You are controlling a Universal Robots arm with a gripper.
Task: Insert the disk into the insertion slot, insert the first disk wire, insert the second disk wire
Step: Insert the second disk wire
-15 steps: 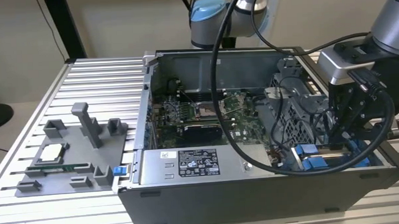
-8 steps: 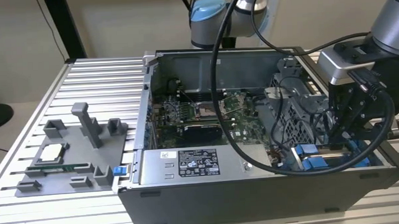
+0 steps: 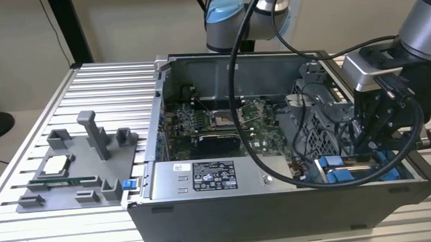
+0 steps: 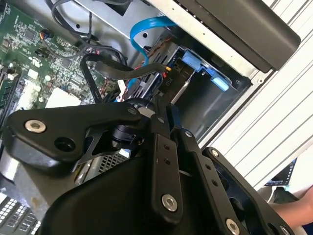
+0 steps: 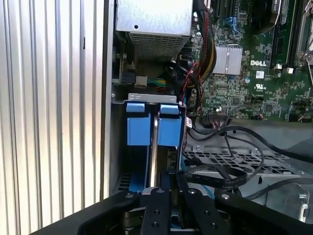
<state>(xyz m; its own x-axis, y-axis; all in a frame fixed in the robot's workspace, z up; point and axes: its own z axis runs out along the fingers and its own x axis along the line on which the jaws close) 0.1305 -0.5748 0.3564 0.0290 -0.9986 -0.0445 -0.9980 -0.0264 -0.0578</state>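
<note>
A wide ribbed table (image 3: 99, 82) is seen in the exterior view, and an open case (image 3: 276, 215) is set on it, close to the near edge. The arm (image 3: 420, 17) is bent down into the case at the corner nearest the exterior view's right.

The slot (image 5: 146, 98) is found in that same corner of the case, next to the side wall. The disk (image 5: 168, 131) is seen standing in the slot, with its blue frame showing at the open end. It cannot be told if the disk is pushed all the way in.

The gripper (image 5: 172, 193) is held low over the disk, just beside the holed cage (image 5: 234, 161). Its fingers are drawn close together. It cannot be told if anything is pinched between them.

A flat black wire (image 5: 220, 178) is draped over the cage and runs toward the gripper. A blue wire (image 4: 146, 24) is looped near the disk in the second wrist view.

Trouble could come from the tight space. The loose wires could be caught by the gripper and pulled, since they lie right by it. A plug could be bent if it is pressed in crooked. The disk could be jammed if it is pushed while tilted in the slot. The cage or the wall could be bumped, because little room is left on either side.
</note>
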